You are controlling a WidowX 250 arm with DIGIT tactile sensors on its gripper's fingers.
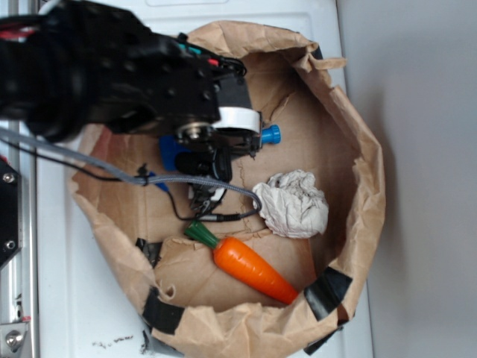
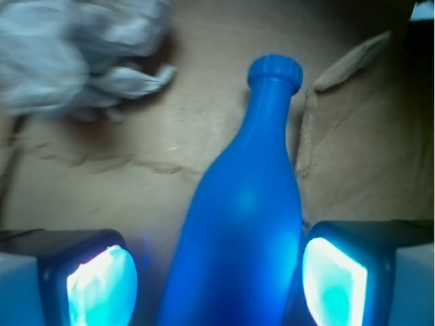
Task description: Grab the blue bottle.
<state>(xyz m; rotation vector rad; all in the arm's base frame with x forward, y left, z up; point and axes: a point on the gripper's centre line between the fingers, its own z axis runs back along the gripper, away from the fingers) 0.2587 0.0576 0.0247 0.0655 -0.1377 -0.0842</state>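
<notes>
Two finger pads of the gripper stand on each side of the blue bottle in the wrist view, one left and one right of its thick body, and a dark gap is visible between each pad and the plastic, so the jaws are apart and not yet pressing on anything. I judge that the step in hand is the final approach for the grasp: the gripper is already around the bottle, and what the next move calls for is to bring the fingers together on the wide lower part of the body, maybe after going a little lower. The bottle lies on the floor of a crumpled brown paper bag, with its neck pointing away from the wrist camera; in the exterior view only its cap end and a part of its body show from under the black arm. It is smooth and shiny plastic, a round body which becomes narrow to a neck with a wider ribbed rim, so it may roll or slip if the fingers close on the taper. Near the neck lies a crumpled white cloth, soft and wrinkled. An orange carrot with a green top lies further away, well apart from the bottle.
</notes>
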